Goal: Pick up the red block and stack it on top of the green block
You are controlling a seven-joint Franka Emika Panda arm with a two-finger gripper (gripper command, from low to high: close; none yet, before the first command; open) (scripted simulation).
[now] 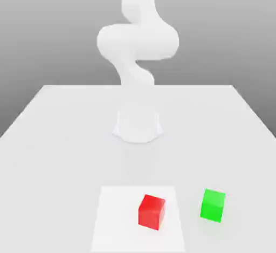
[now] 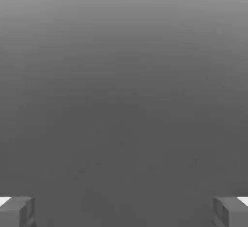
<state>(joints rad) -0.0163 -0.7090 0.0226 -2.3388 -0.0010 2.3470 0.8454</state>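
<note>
The red block lies near the table's front edge, a little to the exterior view's right of centre. About a block's width further right sits the green block, apart from the red one. In the hand view my gripper is open, its grey fingertips far apart with nothing between them and plain grey behind. The white arm rises at the back of the table, well away from both blocks.
The arm's round base stands at the middle of the white table. A lighter square patch on the tabletop lies under the red block. The table's front edge is close to both blocks.
</note>
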